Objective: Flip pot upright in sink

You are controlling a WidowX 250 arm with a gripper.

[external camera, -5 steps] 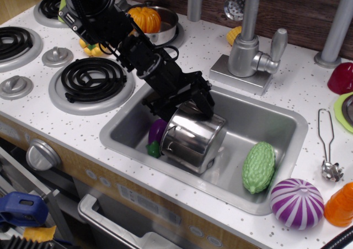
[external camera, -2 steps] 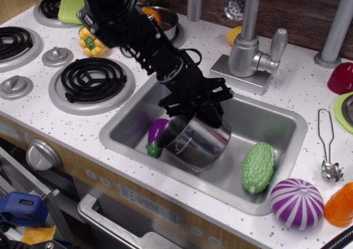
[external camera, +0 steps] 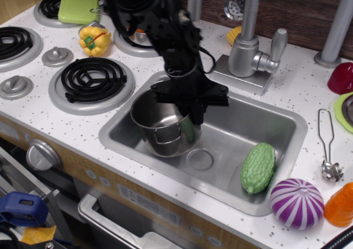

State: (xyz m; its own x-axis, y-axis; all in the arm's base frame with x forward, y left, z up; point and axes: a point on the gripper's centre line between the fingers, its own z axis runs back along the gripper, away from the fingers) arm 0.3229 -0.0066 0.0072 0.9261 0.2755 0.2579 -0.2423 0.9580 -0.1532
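The shiny steel pot stands nearly upright in the left part of the sink, its opening facing up and a loop handle on its front. My black gripper reaches down from above and is shut on the pot's right rim, one finger inside and one outside. The arm runs up and left over the stove. The sink's round drain shows just right of the pot.
A green bumpy gourd lies in the sink's right side. A purple striped onion sits on the counter at the front right. The faucet stands behind the sink. Stove coils, a yellow pepper and a green board are at the left.
The pot has turned from lying tilted on its side to nearly upright and moved left. The arm has swung to the right. The purple eggplant seen beside the pot is hidden now.
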